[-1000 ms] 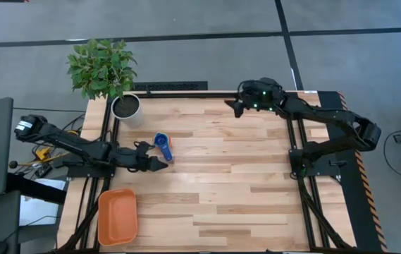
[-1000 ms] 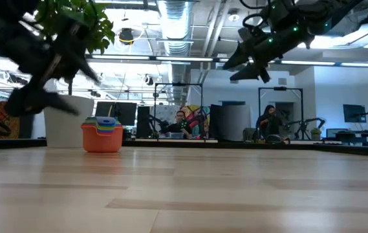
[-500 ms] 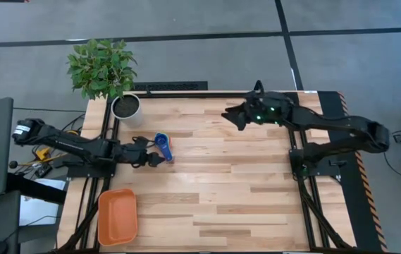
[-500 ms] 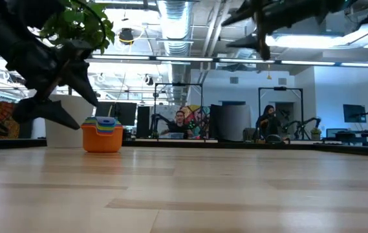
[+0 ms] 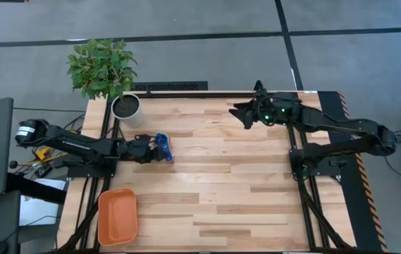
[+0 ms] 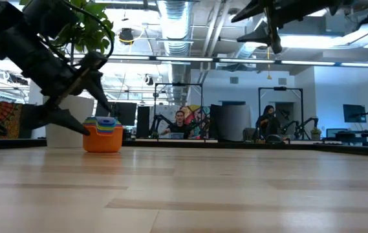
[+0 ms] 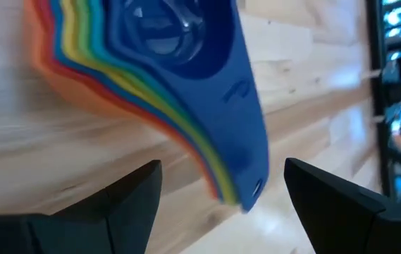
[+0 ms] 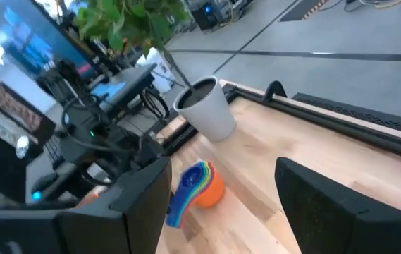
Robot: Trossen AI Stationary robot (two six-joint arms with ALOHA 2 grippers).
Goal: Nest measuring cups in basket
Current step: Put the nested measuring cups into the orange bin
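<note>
The measuring cups (image 5: 161, 140) stand nested in one stack on the table's left part, a dark blue cup on top and the orange one (image 6: 102, 140) at the bottom. Their flat handles (image 7: 239, 166) fan out toward the near edge. My left gripper (image 5: 158, 151) is open and low at the handle end. In the left wrist view (image 7: 221, 194) one finger stands on each side of the handles without touching. My right gripper (image 5: 242, 112) is open and empty, high over the table's far right part. The orange basket (image 5: 118, 216) lies at the near left corner.
A round white plant pot (image 5: 125, 107) with a green plant stands at the far left corner, just beyond the cups. Bare wooden tabletop (image 5: 228, 183) spreads between the arms. People sit in the room beyond the table (image 6: 182, 123).
My left gripper has moved toward the table's far edge and come up to the handles of the stacked cups, still open. My right gripper has risen and turned above the far right part. The cups have stayed in place.
</note>
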